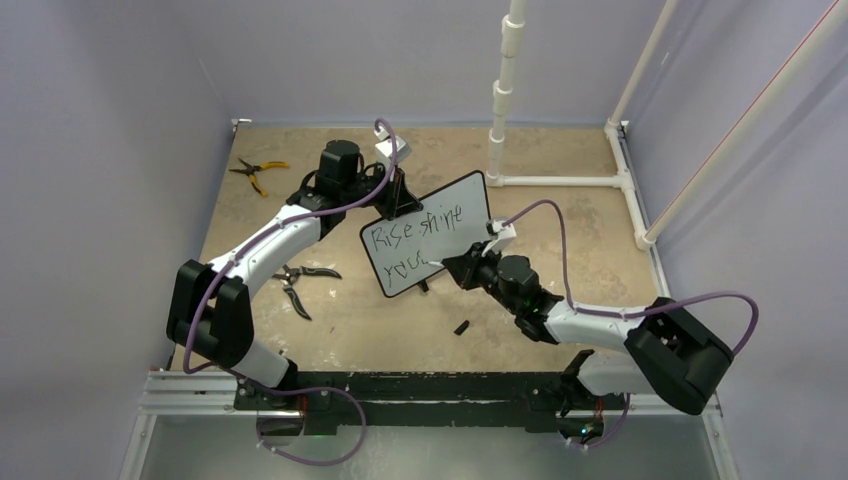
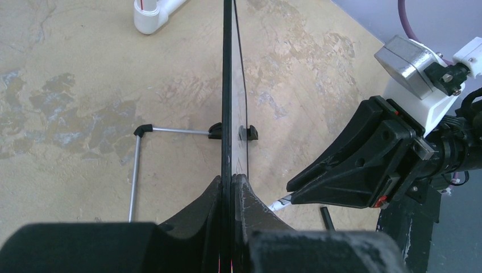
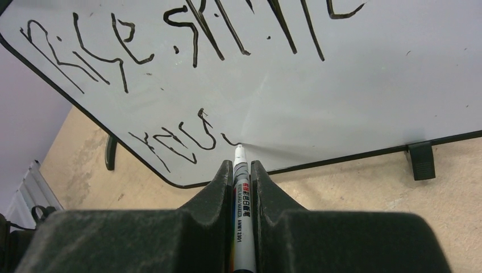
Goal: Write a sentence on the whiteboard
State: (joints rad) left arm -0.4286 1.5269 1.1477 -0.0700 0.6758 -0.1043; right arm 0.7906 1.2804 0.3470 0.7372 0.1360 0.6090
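Observation:
The whiteboard (image 1: 466,196) stands tilted on the table, and my left gripper (image 1: 393,205) is shut on its upper left edge. In the left wrist view the board shows edge-on (image 2: 228,85) between the left gripper's (image 2: 234,181) closed fingers. The sentence (image 1: 415,228) is black lettering: "Rise shine" (image 3: 187,34) above, a shorter line (image 3: 182,139) reading roughly "you" below. My right gripper (image 3: 241,168) is shut on a white marker (image 3: 241,187). Its tip touches the board just right of the lower line. The right gripper (image 1: 455,265) sits at the board's lower right.
Yellow-handled pliers (image 1: 255,170) lie at the far left, black pliers (image 1: 300,280) near the left arm. A small black cap (image 1: 462,326) lies in front of the board. A white pipe frame (image 1: 560,180) stands at the back right. The board's wire stand (image 2: 136,170) rests behind it.

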